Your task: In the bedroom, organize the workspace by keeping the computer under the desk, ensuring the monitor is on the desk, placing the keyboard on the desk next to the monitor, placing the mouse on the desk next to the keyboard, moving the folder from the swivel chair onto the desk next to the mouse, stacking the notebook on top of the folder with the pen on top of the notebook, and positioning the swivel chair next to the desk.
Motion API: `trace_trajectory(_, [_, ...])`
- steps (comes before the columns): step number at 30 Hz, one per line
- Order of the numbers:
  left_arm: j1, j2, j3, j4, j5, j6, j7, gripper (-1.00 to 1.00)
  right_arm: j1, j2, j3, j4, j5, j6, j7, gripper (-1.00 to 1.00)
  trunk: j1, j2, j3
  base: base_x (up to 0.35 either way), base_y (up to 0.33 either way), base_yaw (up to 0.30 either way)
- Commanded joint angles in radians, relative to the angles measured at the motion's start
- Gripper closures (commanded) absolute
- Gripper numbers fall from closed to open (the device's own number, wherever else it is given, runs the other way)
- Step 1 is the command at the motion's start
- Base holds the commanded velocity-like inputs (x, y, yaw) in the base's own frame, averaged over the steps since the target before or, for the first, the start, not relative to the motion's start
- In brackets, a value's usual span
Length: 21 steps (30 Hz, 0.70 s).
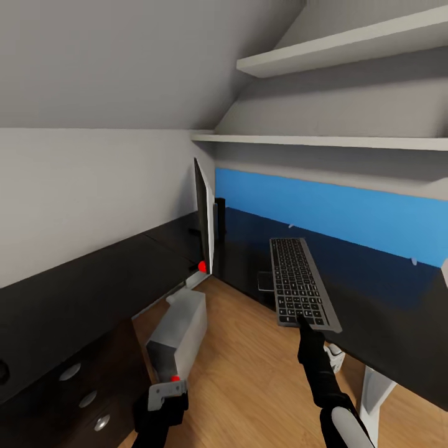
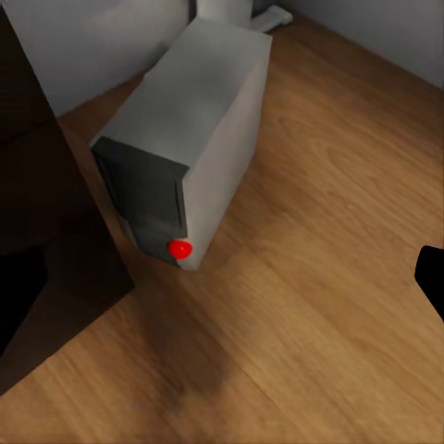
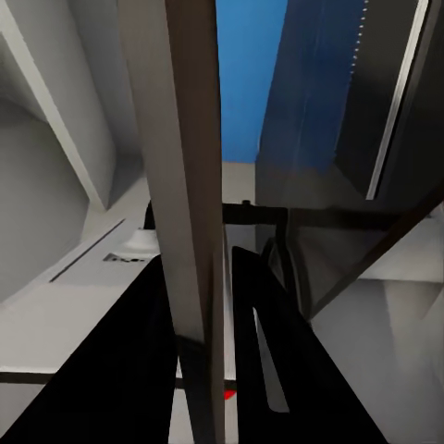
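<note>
1. Holding the keyboard (image 1: 303, 285) by its near end, the right gripper (image 1: 305, 323) is carrying it flat above the desk (image 1: 373, 292); the right wrist view is showing the two black fingers (image 3: 264, 333) clamped on either side of the keyboard's thin edge (image 3: 185, 231).
2. Judging by this, the keyboard step is the one in hand: the board is hanging over the desk's front part, to the right of the monitor (image 1: 203, 218), and a dim reflection (image 1: 266, 280) on the glossy top suggests it is not resting yet.
3. Standing edge-on at the desk's inner corner, the monitor is already sitting on the desk, so that part looks settled.
4. Lying on the wooden floor below the desk corner, near the drawers (image 1: 81, 398), the computer (image 1: 177, 330) is showing its dark front with a red dot (image 2: 179, 248) in the left wrist view.
5. Hanging low beside the computer, the left gripper (image 1: 167, 398) is carrying nothing that I can see; whether it is parted or closed I cannot tell.
6. Calling for a gentle descent, the next move is probably lowering the keyboard flat onto the desk close to the monitor, then letting go.
</note>
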Motion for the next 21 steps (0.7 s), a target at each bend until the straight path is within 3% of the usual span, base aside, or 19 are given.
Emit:
trace_trajectory(1, [0.0,0.0,-0.001,-0.001,0.007,0.002,0.007,-1.0,-0.001,-0.001,0.003,0.0,-0.012,-0.008,0.01,1.0,0.0,0.0,-0.001,0.0,0.0,0.004])
trace_trajectory(9, [0.0,0.002,-0.001,-0.003,0.007,-0.002,0.01,-1.0,-0.001,-0.001,0.003,-0.001,-0.012,-0.008,0.007,1.0,0.0,0.0,0.0,0.0,-0.034,0.076])
trace_trajectory(21, [0.0,0.002,-0.003,-0.003,0.005,-0.003,0.009,-1.0,-0.001,-0.001,0.003,-0.001,-0.012,-0.007,0.005,1.0,0.0,0.0,0.008,0.0,-0.293,0.161])
